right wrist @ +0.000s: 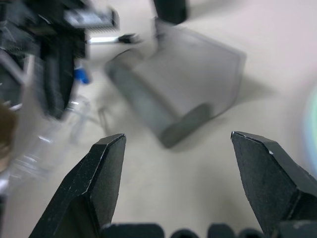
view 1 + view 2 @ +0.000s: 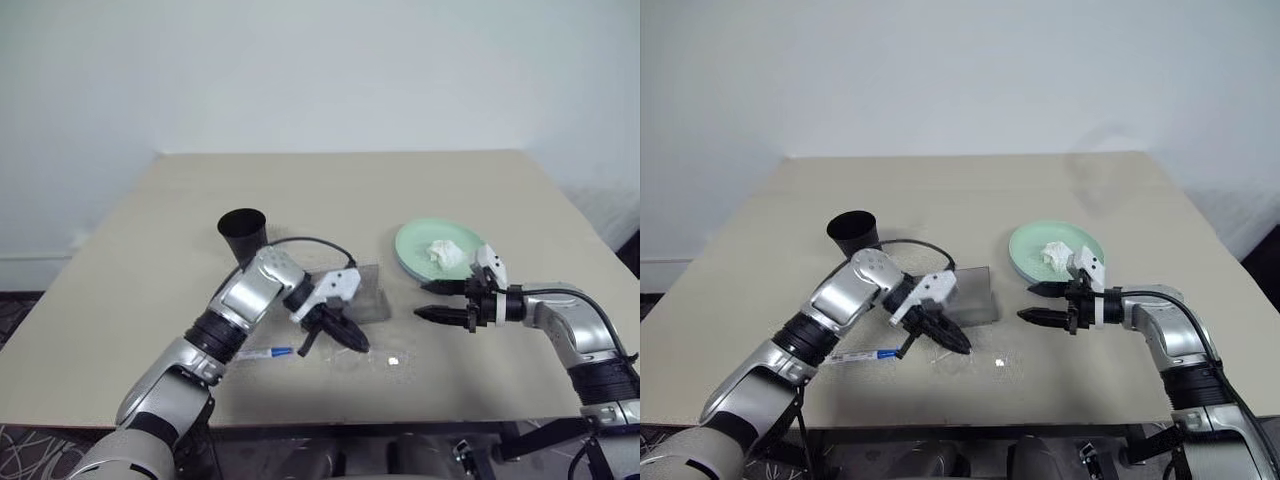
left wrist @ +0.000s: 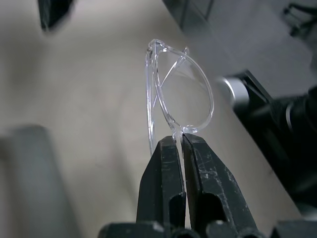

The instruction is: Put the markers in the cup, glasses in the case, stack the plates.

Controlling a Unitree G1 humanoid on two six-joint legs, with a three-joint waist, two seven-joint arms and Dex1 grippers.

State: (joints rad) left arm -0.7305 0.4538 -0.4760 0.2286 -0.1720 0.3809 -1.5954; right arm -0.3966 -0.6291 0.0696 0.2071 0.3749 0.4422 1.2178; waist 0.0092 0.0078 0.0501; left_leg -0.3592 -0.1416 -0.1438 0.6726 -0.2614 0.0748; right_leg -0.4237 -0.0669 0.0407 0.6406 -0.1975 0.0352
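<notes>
From my screen I counted one black cup [image 2: 242, 233] standing upright on the table [image 2: 150, 250], near its left side. I saw one grey case [image 2: 975, 296] lying flat in the middle, just in front of the cup and a little to its right. I could count only one plate [image 2: 415, 246], the mint green one, and one crumpled white tissue [image 2: 444, 253] lay on it. One marker [image 2: 266, 353] with a blue cap lay on the table near the front edge, partly under my left arm. The left gripper [image 3: 181, 144] had its two fingers pressed together on the clear glasses [image 3: 181, 94], at the edge of one lens, and held them just in front of the case. The right gripper [image 2: 431, 300] hovered beside the plate with its two fingers wide apart and nothing between them, pointing toward the case.
</notes>
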